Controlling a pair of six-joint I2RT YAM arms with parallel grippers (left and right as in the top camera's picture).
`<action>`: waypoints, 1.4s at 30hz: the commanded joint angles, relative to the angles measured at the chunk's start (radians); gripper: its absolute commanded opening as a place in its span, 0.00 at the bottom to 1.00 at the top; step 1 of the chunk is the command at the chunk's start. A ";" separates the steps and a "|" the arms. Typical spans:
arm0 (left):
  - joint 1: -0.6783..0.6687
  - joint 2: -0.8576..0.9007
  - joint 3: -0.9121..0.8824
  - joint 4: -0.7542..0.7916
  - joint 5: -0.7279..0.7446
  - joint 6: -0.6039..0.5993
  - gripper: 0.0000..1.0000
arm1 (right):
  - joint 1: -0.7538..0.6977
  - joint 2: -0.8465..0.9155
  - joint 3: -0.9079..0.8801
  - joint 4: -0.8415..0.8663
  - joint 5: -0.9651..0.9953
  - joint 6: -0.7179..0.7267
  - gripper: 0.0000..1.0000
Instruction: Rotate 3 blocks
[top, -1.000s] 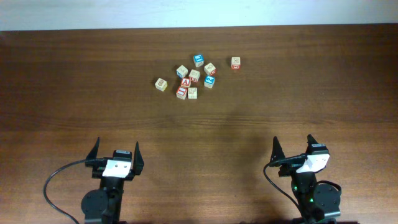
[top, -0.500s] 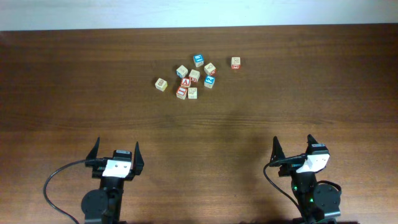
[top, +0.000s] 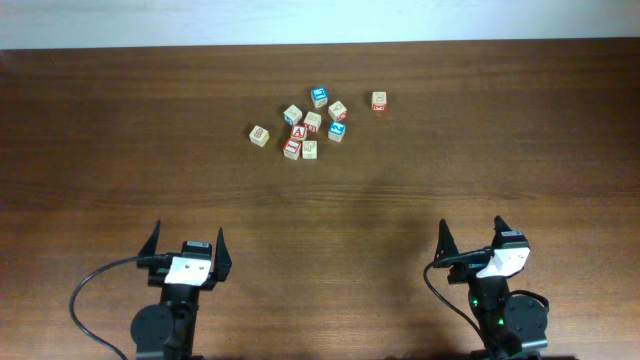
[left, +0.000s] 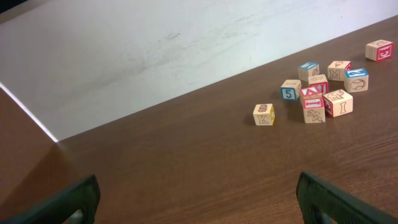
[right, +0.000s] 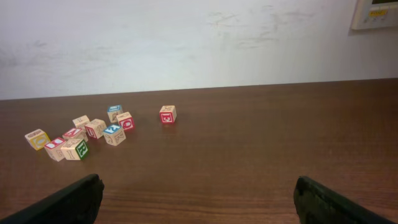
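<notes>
Several small wooden alphabet blocks lie in a loose cluster (top: 312, 124) at the far middle of the table. A pale beige block (top: 259, 135) sits apart at the cluster's left, another pale one (top: 338, 110) at its right, and a blue-and-white block (top: 337, 130) is just below that. A red "A" cube (top: 298, 132) lies in the middle. My left gripper (top: 187, 233) and right gripper (top: 470, 226) stand open and empty near the front edge, far from the blocks. The left wrist view shows the beige "K" block (left: 263, 114); the right wrist view shows the blue-topped block (right: 114, 134).
A lone block with a red face (top: 379, 100) lies to the right of the cluster. A pale wall or surface (left: 155, 50) runs beyond the table's far edge. Bare wood table (top: 320, 210) lies between the grippers and the blocks.
</notes>
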 joint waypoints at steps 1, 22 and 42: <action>-0.005 -0.007 -0.004 -0.005 -0.010 -0.010 0.99 | -0.007 -0.008 -0.009 -0.002 -0.002 0.006 0.98; -0.005 0.822 0.897 -0.447 0.051 -0.010 0.99 | -0.007 0.618 0.630 -0.168 -0.193 0.005 0.98; -0.006 2.034 1.987 -1.197 0.450 -0.033 0.99 | 0.269 2.225 1.897 -0.645 -0.104 0.454 0.82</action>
